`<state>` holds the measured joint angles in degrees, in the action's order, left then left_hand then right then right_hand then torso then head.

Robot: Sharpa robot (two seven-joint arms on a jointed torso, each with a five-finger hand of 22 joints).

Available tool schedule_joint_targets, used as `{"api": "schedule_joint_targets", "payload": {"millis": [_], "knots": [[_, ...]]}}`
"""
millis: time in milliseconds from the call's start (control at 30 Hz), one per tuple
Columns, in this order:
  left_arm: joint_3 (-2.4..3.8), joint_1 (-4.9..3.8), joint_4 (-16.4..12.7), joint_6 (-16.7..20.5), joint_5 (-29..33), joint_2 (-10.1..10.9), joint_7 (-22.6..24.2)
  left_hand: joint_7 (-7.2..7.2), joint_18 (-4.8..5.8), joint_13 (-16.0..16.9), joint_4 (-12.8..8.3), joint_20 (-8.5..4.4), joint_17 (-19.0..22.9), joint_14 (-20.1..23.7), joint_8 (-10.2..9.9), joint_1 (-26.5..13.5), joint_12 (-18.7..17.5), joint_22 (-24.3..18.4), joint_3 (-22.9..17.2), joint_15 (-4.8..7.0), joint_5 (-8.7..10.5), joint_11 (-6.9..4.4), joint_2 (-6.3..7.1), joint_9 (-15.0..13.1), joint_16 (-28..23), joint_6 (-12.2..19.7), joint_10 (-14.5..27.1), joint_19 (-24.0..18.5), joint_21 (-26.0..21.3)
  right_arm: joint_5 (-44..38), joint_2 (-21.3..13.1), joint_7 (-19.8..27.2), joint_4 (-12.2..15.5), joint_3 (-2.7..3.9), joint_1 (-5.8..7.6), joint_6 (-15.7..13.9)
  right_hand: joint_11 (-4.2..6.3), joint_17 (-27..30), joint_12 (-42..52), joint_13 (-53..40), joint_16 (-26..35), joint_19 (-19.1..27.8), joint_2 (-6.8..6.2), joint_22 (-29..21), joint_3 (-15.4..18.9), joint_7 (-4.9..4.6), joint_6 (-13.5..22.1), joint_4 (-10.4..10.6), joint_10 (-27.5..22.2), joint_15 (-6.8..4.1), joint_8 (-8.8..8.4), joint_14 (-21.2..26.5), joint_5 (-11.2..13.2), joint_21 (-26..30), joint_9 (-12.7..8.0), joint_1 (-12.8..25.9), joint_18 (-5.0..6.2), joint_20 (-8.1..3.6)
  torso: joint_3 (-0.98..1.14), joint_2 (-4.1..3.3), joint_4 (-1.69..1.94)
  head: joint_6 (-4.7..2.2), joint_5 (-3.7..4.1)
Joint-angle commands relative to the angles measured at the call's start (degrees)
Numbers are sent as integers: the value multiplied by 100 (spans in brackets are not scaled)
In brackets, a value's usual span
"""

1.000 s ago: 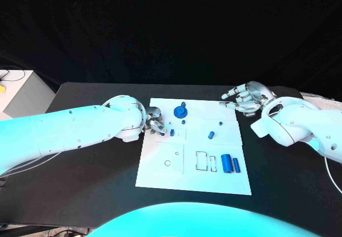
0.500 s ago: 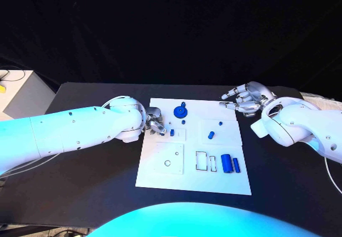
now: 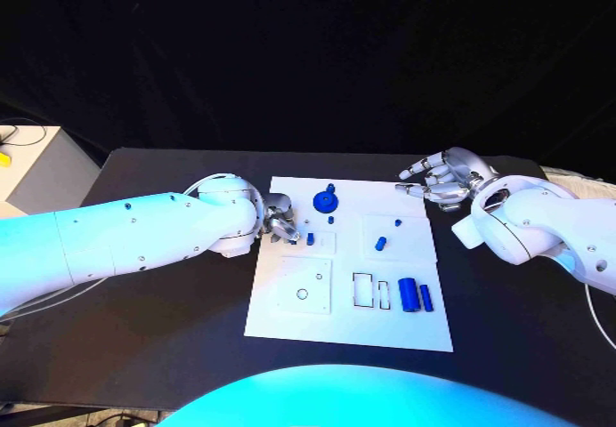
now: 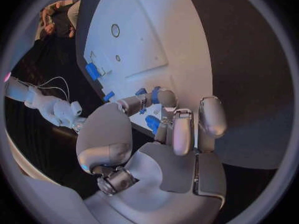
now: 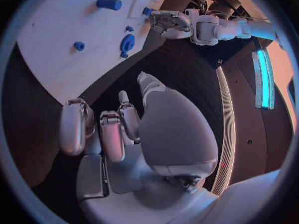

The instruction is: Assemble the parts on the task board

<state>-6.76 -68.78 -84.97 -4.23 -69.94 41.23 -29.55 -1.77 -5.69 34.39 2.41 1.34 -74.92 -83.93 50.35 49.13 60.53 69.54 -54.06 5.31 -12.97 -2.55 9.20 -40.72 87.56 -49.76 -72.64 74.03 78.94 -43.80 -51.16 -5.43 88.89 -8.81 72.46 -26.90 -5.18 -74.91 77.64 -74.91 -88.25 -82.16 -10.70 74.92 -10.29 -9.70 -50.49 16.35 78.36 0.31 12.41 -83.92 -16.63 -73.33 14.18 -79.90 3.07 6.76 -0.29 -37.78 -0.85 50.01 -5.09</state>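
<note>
Looking down at a white task board (image 3: 385, 331) lying flat mid black tabletop (image 3: 167, 338). Got the left robot hand (image 3: 280, 222) right at the board's left edge, fingertips (image 4: 163, 97) bunched close around a small blue peg (image 3: 310, 238) near the upper-left square panel. Can't tell from either view whether that peg is actually pinched or just touched, so calling the grip unknown. Spotted the right robot hand (image 3: 439, 182) off the board's far right corner, over bare tabletop, fingers loosely apart and nothing in them, well away from every part.

Rest of the parts, all on the board:
- round blue disc (image 3: 326, 201) with a knob, near the far edge, just beside the left robot hand's side of the board
- tiny blue stub (image 3: 330, 220) just below that disc
- short blue cylinder (image 3: 380, 242) lying tilted in the upper-right area, with a blue speck (image 3: 397, 222) near it
- big blue cylinder (image 3: 409, 294) and a slim blue bar (image 3: 426, 298) lying side by side toward the right edge, next to two empty rectangular slots (image 3: 362, 291)
</note>
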Motion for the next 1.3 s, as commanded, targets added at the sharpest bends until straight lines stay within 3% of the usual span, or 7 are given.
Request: {"api": "schedule_joint_targets", "payload": {"millis": [33,300,1000,1033,1100,1300], "knots": [[-45,69,5,-168,-8,-1,-32,53,66,-10,-435,45,-980,-470,32,-116,3,-8,-374,24,31,-11,52,18,13,-12,-41,4,-8,-29,0,71,-3,1,-5,10,17,-1077,-27,-291,39,43,22,491,1,-12,34,27,-36,45,35,-473,-2,34,-6,66,81,-8,1,-2,-5,-1,2],[-45,85,18,-166,14,0,-31,72,64,-18,-76,56,-979,-470,32,-339,21,-22,101,35,72,-23,182,120,11,-65,-15,8,-37,-6,-3,76,-9,1,-8,-6,14,-1075,-23,-280,42,37,92,492,50,-12,53,30,-40,48,62,-473,176,50,-7,290,82,-6,8,-3,-6,-1,0],[-44,92,23,-166,-23,9,-28,70,63,-25,177,52,-987,-471,22,-402,36,-32,498,32,65,-20,296,207,14,-103,6,14,-55,9,-10,95,-15,0,-13,-23,10,-1062,-17,-269,50,44,121,480,181,-13,76,36,-45,52,92,-468,298,94,-9,556,88,-3,4,-1,-4,-1,11],[-44,93,23,-160,-36,10,-27,70,64,-23,201,50,-990,-472,22,-405,38,-30,531,31,64,-19,299,214,15,-106,6,16,-55,12,-10,98,-15,0,-13,-26,9,-1067,-13,-270,48,42,125,482,214,-14,80,36,-44,53,98,-470,275,95,-9,602,87,-2,4,-1,-4,-1,11],[-44,93,27,-148,-69,11,-26,66,63,-32,267,48,-989,-472,21,-413,36,-36,622,29,64,-16,301,230,14,-112,11,15,-61,16,-11,105,-16,0,-14,-33,10,-1062,-13,-262,52,43,129,482,323,-13,92,29,-52,51,116,-468,-32,109,-8,714,88,-4,4,-1,-4,-1,10],[-44,94,35,-124,-105,12,-25,64,62,-38,325,45,-987,-471,23,-417,36,-40,711,27,63,-13,298,244,13,-118,14,14,-65,20,-12,112,-16,0,-17,-38,9,-1064,-13,-259,51,42,139,483,379,-14,98,35,-54,52,123,-468,-33,114,-8,771,88,-3,5,-1,-6,-1,6]]}}
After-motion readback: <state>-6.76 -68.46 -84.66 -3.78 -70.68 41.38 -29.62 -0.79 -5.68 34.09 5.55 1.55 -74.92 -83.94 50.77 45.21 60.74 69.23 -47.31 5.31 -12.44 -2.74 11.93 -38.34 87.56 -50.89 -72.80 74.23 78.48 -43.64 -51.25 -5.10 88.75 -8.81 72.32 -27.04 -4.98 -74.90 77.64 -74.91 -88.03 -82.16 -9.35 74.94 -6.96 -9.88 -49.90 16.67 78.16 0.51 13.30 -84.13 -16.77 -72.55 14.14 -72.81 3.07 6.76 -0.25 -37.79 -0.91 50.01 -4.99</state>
